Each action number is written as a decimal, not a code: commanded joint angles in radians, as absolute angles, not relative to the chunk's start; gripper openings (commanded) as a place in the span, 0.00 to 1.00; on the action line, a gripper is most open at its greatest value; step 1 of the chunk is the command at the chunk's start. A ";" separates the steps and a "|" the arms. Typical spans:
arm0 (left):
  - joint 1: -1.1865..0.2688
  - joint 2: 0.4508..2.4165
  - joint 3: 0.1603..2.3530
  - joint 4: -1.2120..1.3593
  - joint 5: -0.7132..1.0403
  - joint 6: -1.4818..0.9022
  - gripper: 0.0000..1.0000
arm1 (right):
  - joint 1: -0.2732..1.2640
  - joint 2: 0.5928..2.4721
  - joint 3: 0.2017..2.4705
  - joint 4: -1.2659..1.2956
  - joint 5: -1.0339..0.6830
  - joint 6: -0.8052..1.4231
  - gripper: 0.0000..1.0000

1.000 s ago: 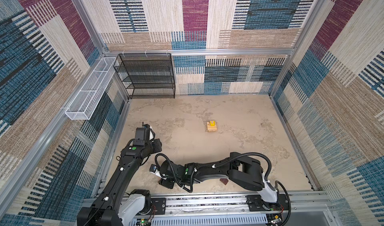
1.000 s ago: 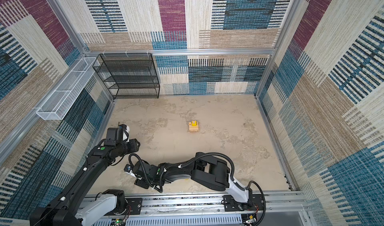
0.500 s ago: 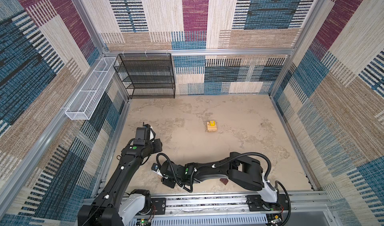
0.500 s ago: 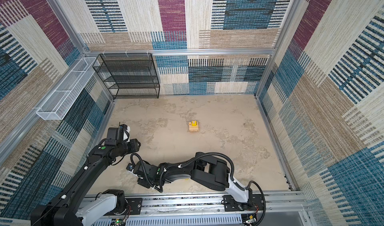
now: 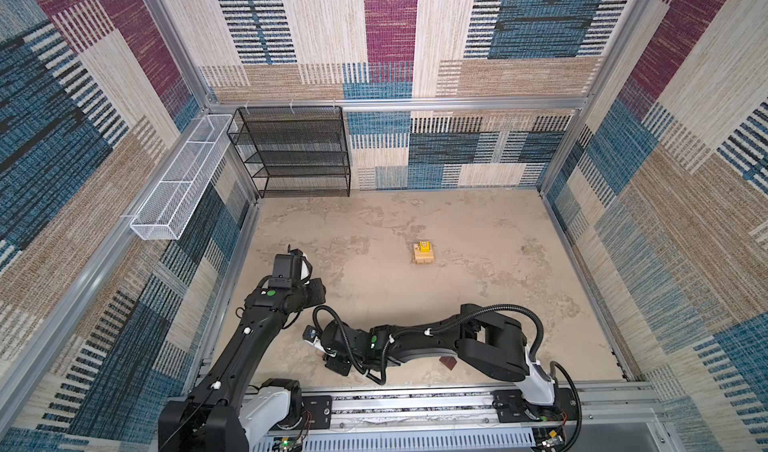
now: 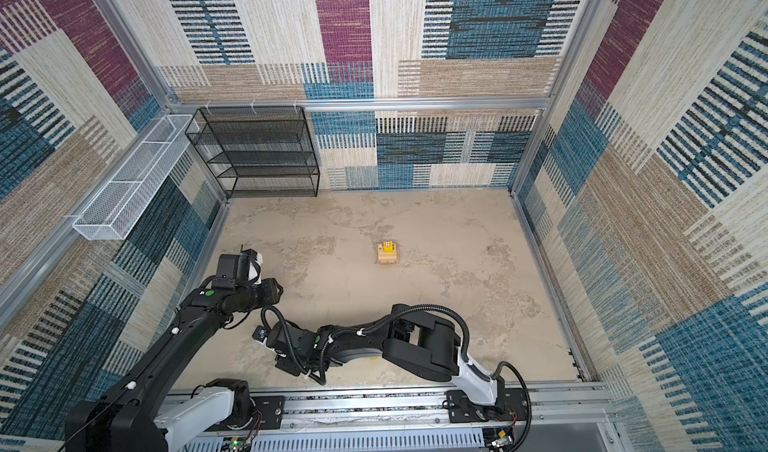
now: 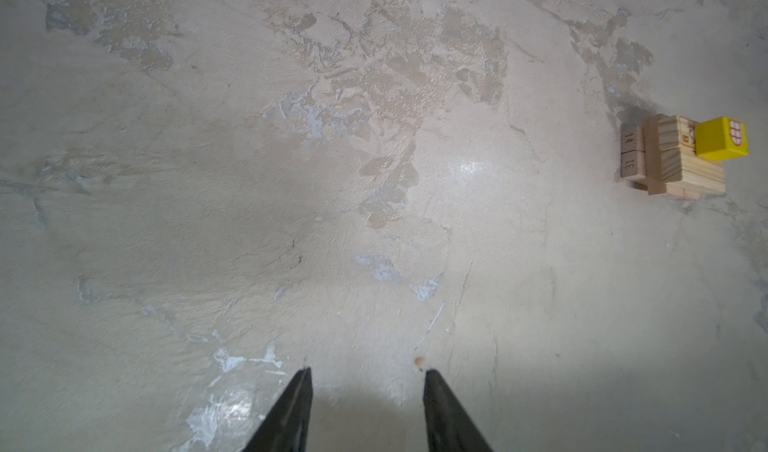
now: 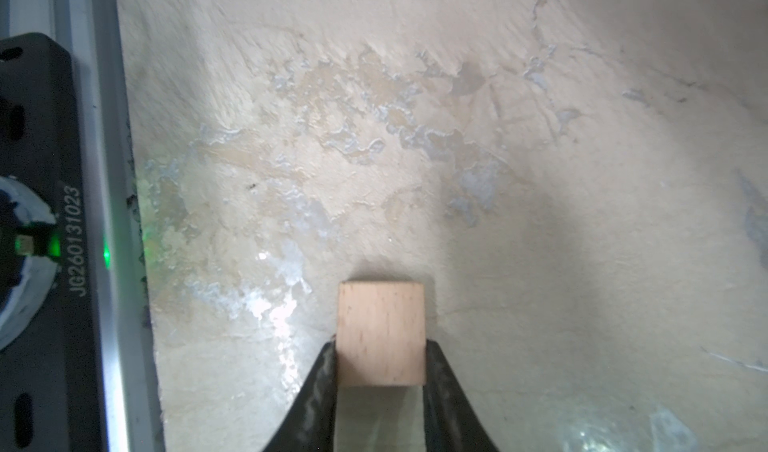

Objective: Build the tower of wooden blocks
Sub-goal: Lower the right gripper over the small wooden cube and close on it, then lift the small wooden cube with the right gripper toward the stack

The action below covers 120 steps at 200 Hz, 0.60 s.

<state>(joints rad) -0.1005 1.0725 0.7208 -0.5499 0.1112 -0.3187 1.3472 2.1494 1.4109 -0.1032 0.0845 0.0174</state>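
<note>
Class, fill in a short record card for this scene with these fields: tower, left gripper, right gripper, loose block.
tower: low stack of pale wooden planks topped by a yellow printed cube, mid-way across the beige table
left gripper: open, empty, over bare table, well apart from the stack
right gripper: closed on a tan wooden cube, near the table's front edge
loose block: small dark brown block lying beside the right arm

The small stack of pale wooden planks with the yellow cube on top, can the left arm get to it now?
Probably yes: the left gripper is open, only bare table lies between it and the stack, and the right gripper, shut on a tan wooden cube, is well away.
</note>
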 commanded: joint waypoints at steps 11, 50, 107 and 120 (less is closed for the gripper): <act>-0.098 1.080 0.722 -0.537 0.124 -0.327 0.48 | 1.348 2.128 1.407 -0.097 0.103 0.011 0.19; -0.098 1.085 0.725 -0.540 0.115 -0.324 0.48 | 1.348 2.098 1.382 -0.081 0.124 0.014 0.12; -0.094 1.081 0.731 -0.544 0.085 -0.313 0.47 | 1.348 2.019 1.297 -0.034 0.179 0.017 0.00; -0.094 1.077 0.733 -0.541 0.083 -0.317 0.47 | 1.348 1.993 1.268 -0.025 0.198 0.021 0.00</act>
<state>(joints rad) -0.0940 1.0836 0.7231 -0.5499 0.1032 -0.3176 1.3472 2.0319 1.3014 -0.0723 0.1486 0.0170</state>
